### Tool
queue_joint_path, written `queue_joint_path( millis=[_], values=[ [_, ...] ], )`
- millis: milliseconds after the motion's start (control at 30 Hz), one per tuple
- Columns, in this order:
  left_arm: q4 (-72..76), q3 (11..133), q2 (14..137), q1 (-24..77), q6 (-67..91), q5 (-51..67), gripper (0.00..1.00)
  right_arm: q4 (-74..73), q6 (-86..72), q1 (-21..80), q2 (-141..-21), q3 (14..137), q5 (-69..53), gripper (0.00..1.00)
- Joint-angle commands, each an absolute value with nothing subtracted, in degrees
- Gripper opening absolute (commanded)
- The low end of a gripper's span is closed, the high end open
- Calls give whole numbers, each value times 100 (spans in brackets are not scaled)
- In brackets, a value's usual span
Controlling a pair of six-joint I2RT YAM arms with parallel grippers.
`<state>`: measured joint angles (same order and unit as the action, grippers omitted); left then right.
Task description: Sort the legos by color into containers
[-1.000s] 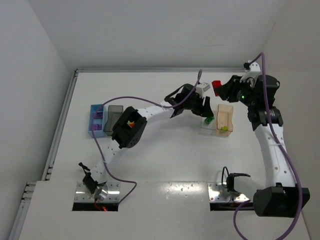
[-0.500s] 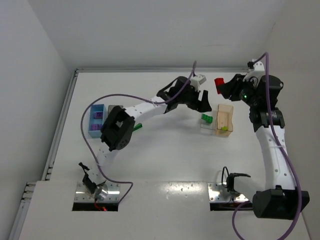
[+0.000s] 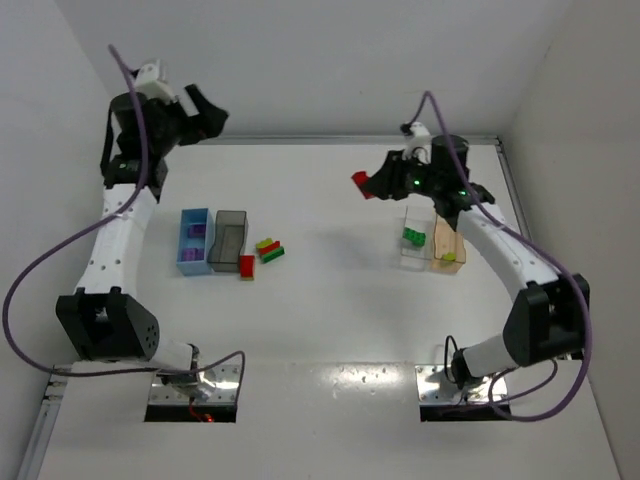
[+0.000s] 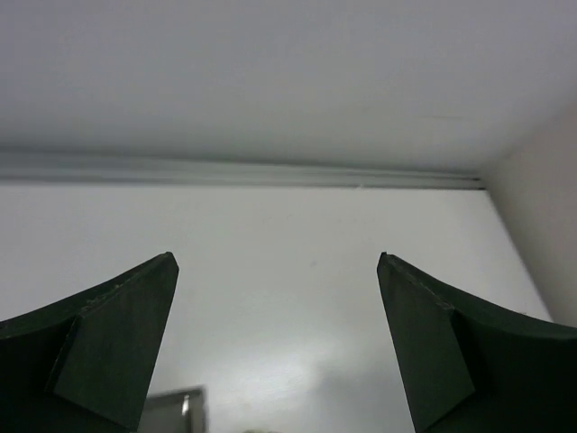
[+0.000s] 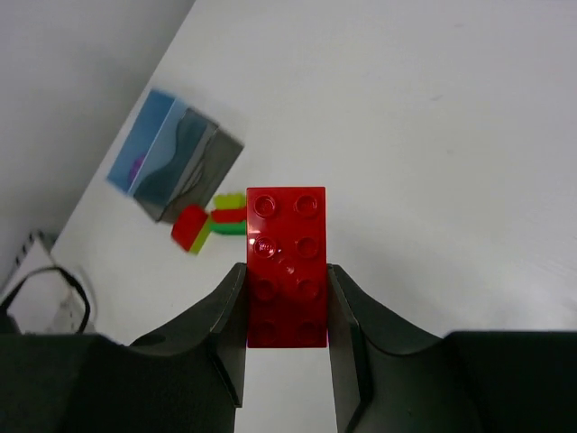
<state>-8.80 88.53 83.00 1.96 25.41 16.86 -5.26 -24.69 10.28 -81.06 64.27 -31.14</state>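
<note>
Now the right gripper (image 5: 287,287) is clamped on a red brick (image 5: 287,262), its fingers pressing the brick's long sides, studs facing the wrist camera. It hangs above the table (image 3: 330,300), just up-left of the clear bin (image 3: 404,252), which holds a green brick (image 3: 412,237). The tan-orange bin (image 3: 449,222) touching it holds a yellow-green brick (image 3: 449,257). Well apart on the left, the light blue bin (image 3: 184,250) holds purple pieces (image 3: 196,232), with the dark grey bin (image 3: 231,222) against it. The loose bricks (image 3: 268,249), red, green and yellow-green, lie beside that pair.

The step in hand looks like carrying a red brick to its bin. With the other colours placed, the dark grey bin is probably meant for red, so the next move calls for a long reach across and a release over its opening.

The left gripper (image 4: 278,307) is raised at the far left corner, fingers spread wide with nothing between them.

The dark bin's contents are hard to make out, but the wrist view shows the held brick whole.
</note>
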Motion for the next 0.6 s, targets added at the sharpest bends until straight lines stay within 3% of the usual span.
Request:
queue_joint_path(
  millis=[0,133,333,567],
  values=[
    [-1846,8281,7973,-841,2400,2599,100,-176,-2013,1879,-8647,7118,-3340,1],
    [-1714,7525,7287,-1914,2399,3770,100,-334,-1688,2784,-9797,8022,-3340,1],
    [-1889,6935,6584,-2847,2084,4008,100,-360,-1792,3708,-11362,9561,-2568,1],
    [-2548,7137,6407,-3576,1460,4113,100,-246,-1959,4385,-12752,10905,-2162,1]
  ],
)
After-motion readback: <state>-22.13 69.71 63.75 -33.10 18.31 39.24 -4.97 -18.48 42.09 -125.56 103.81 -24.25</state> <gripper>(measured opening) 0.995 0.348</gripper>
